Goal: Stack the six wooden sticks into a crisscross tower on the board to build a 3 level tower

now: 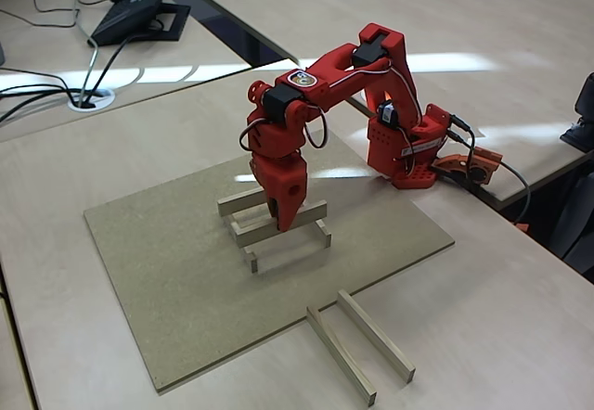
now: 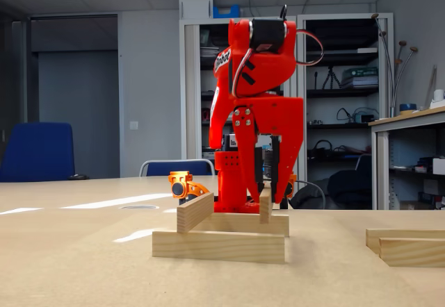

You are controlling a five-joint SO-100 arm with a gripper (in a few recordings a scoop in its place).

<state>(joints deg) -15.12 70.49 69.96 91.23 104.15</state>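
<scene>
**Fingers over a two-layer lattice, two sticks waiting off the board**

Board (image 1: pixel 167 271) lies flat on the pale table (image 1: pixel 501 317) in a fixed view from above, its long edges running from eight o'clock toward two o'clock. Near the board's centre stands the tower (image 1: pixel 278 229), an open square of four pale bars: two lower ones pointing roughly toward five o'clock, two upper ones laid across them toward two o'clock. The red arm (image 1: pixel 353 67) rises from its base at the two o'clock corner of the board and bends down over the lattice. Its fingers (image 1: pixel 278 213) point straight down and touch the nearer upper bar (image 1: pixel 281 223); from here I cannot tell whether they pinch it or merely rest against it. Two spare sticks (image 1: pixel 357 350) lie side by side on the table at five o'clock from the tower, just off the board's edge, parallel and slightly apart. A desk phone (image 1: pixel 139 6) sits on another table at eleven o'clock.

Seen low from the side in another fixed view, the tower (image 2: pixel 226 234) shows a long bar lying across the front, with further bars above and behind it. The fingers (image 2: pixel 259 196) hang down with a top bar pinched between them. At three o'clock, the ends of the two spare sticks (image 2: pixel 410 246) rest on the table.
</scene>
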